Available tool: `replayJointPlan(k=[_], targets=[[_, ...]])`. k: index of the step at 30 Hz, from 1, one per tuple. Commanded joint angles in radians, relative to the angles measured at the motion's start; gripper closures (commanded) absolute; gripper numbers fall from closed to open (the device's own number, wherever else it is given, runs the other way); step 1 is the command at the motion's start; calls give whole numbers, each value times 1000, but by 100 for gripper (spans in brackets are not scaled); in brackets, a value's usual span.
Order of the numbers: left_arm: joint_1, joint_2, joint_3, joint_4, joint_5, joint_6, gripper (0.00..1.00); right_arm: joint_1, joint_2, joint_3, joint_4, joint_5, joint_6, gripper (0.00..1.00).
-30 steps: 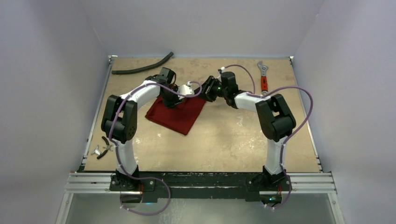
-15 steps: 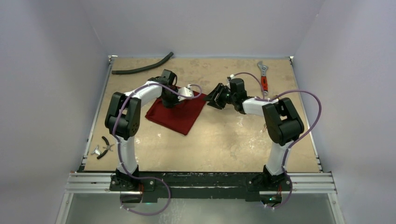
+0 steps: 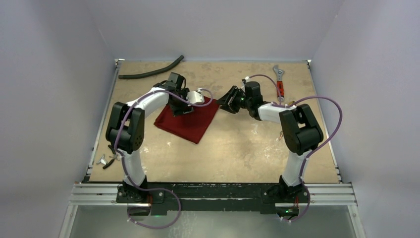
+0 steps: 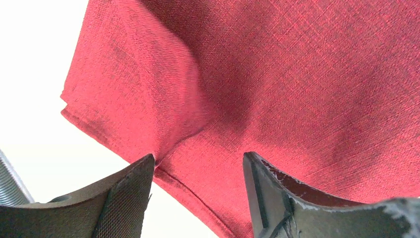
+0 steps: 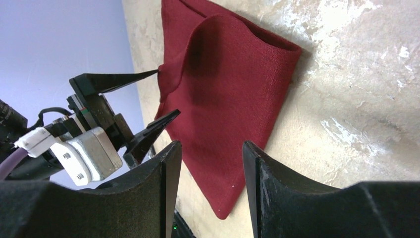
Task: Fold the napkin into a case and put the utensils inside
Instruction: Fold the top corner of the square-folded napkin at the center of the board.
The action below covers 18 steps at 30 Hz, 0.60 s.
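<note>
The dark red napkin [image 3: 188, 122] lies folded flat on the table, left of centre. It also shows in the right wrist view [image 5: 237, 104], with one raised hump near its far edge. My left gripper [image 3: 182, 107] is open over the napkin's far edge. In the left wrist view the cloth [image 4: 297, 74] fills most of the frame and my left gripper [image 4: 198, 161] straddles its hem, one fingertip [image 4: 143, 166] touching a pucker. My right gripper [image 3: 224, 103] is open and empty just right of the napkin's far right corner, off the cloth [image 5: 210, 151]. The utensils are out of view.
A black hose [image 3: 151, 72] lies at the back left. A red-handled silver wrench [image 3: 280, 83] lies at the back right. Small pliers [image 3: 110, 157] sit by the left edge. The left gripper also shows in the right wrist view [image 5: 168, 92].
My right gripper has drawn back to the right, away from the napkin's corner. My left gripper stays at the napkin's far edge with only a slight arm shift.
</note>
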Motion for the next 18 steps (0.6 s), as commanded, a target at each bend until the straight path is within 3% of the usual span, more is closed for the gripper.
replayJointPlan(k=[1, 7, 18], targets=[[-10, -38, -36, 65, -49, 64, 35, 4, 15, 34, 48, -14, 7, 48], [-11, 0, -15, 142, -77, 36, 46, 5, 13, 24, 56, -16, 10, 48], [-12, 31, 41, 186, -22, -44, 83, 6, 7, -8, 82, -24, 16, 48]])
